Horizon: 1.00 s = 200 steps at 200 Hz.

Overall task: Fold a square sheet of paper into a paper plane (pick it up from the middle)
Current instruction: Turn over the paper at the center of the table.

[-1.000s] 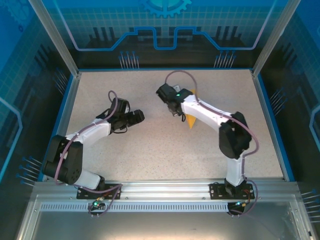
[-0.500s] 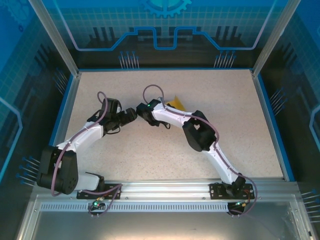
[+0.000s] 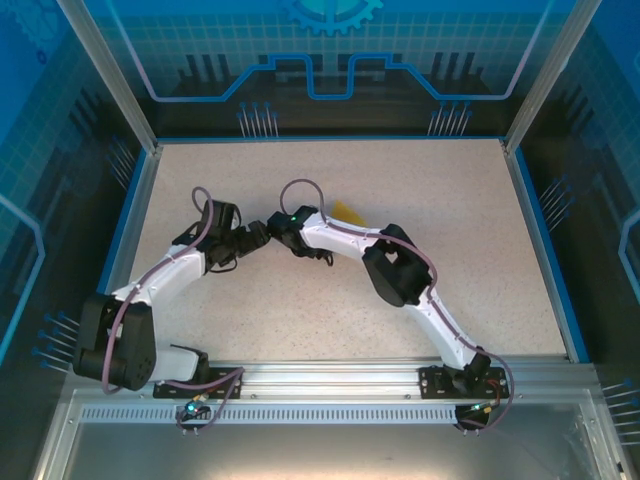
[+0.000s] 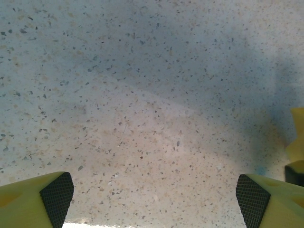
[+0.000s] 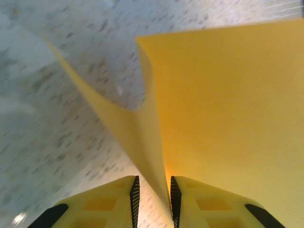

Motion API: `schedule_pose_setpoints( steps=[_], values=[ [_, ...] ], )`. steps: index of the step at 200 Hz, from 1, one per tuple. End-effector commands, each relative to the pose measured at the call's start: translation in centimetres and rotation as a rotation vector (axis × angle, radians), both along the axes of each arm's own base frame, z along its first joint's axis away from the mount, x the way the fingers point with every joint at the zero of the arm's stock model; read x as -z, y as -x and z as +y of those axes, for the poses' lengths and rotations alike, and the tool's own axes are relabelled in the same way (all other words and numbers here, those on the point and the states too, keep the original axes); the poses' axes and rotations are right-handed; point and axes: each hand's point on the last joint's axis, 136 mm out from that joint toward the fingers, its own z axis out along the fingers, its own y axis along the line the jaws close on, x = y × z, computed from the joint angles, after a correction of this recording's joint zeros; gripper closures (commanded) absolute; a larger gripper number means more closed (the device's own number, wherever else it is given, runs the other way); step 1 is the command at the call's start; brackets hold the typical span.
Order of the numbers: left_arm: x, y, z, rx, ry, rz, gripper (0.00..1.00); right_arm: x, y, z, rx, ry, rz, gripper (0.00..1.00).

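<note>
1. Overhead, the top external view has both arms reaching to the middle of the speckled table [image 3: 470, 220]. There the left gripper [image 3: 260, 233] and the right gripper [image 3: 276, 226] nearly meet tip to tip. A corner of the orange-yellow sheet of paper [image 3: 348, 211] peeks out just behind the right arm, near the table's centre. From this height, how the jaws stand cannot be told.
2. The left wrist view looks down on the speckled tabletop [image 4: 142, 95]. The left gripper [image 4: 154, 199] is released. Its black-padded fingertips [image 4: 57, 197] stand far apart at the bottom corners, with only tabletop between them. A strip of yellow [image 4: 297, 137] touches the right edge of the picture; whether it is paper cannot be told.
3. The right wrist view shows the right gripper [image 5: 155, 194] with its jaws slightly parted. The sheet of paper [image 5: 228, 118] is creased into a raised fold and stands on edge in the gap. It lies against the pad [image 5: 175, 192] on the picture's right, while tabletop shows between the paper and the other pad. The grip is loose, not clenched. The rest of the sheet spreads across the right half of the picture.
</note>
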Motion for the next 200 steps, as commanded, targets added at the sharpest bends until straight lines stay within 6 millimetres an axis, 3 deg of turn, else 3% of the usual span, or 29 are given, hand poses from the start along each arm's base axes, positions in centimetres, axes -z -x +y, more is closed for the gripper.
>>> schedule_pose_setpoints(
  steps=[1, 34, 49, 76, 130, 159, 200],
  values=[
    [-1.7, -0.2, 1.6, -0.067, 0.003, -0.052, 0.07, -3.3, 1.9, 3.7, -0.069, -0.251, 0.024, 0.70],
    [-2.1, -0.1, 2.1, -0.080, 0.011, -0.058, 0.07, -5.1, 4.1, 5.3, -0.142, -0.464, 0.095, 0.62],
    [-2.1, -0.1, 1.9, -0.074, 0.020, -0.062, 0.08, -6.2, 4.7, 5.1, -0.150, -0.542, 0.093, 0.58],
    [-2.2, -0.2, 1.3, -0.047, 0.040, -0.064, 0.07, -8.2, 4.9, 2.9, -0.150, -0.611, 0.042, 0.49],
    [-1.5, -0.4, -1.5, 0.046, 0.119, -0.045, 0.07, -7.0, 5.3, -2.4, -0.243, -0.550, -0.002, 0.27],
    [-0.4, -0.2, -3.7, 0.097, 0.154, -0.017, 0.08, -5.6, 5.3, -4.1, -0.183, -0.634, 0.057, 0.31],
    [0.5, 0.3, -6.6, 0.164, 0.227, -0.006, 0.08, -3.2, 5.5, -4.2, -0.172, -0.779, 0.186, 0.43]
  ],
)
